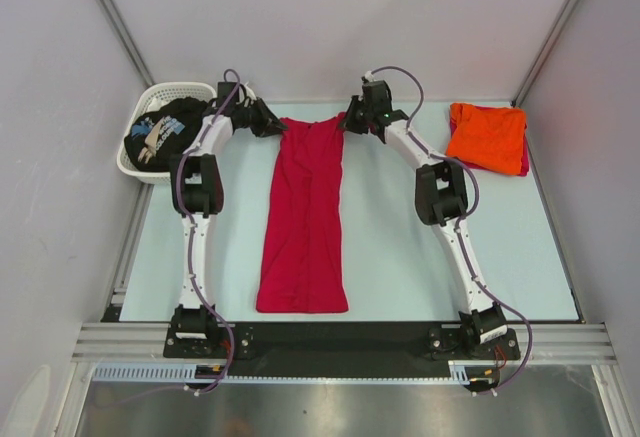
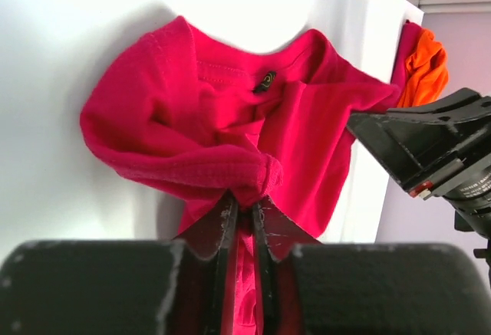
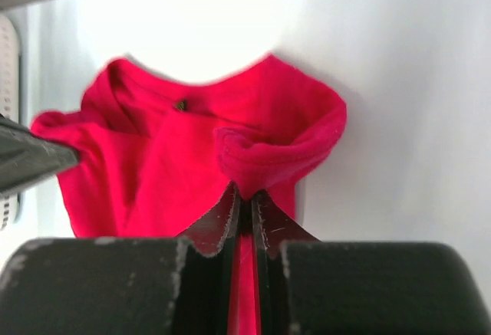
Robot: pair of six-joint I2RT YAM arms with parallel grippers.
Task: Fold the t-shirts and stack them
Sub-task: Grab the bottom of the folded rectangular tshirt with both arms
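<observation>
A crimson-red t-shirt (image 1: 305, 217) lies lengthwise in the middle of the table, sides folded in to a narrow strip, collar at the far end. My left gripper (image 1: 277, 125) is shut on its far left shoulder corner; in the left wrist view the red t-shirt (image 2: 230, 120) bunches between the closed jaws of the left gripper (image 2: 245, 205). My right gripper (image 1: 347, 123) is shut on the far right shoulder corner, where the red t-shirt (image 3: 192, 151) puckers at the right gripper (image 3: 245, 201). A folded orange t-shirt (image 1: 487, 137) lies far right. A black printed t-shirt (image 1: 165, 132) sits in the basket.
A white lattice basket (image 1: 180, 91) stands at the far left corner of the table. Grey walls close in the back and both sides. A thin edge of red cloth (image 1: 523, 157) shows under the orange t-shirt.
</observation>
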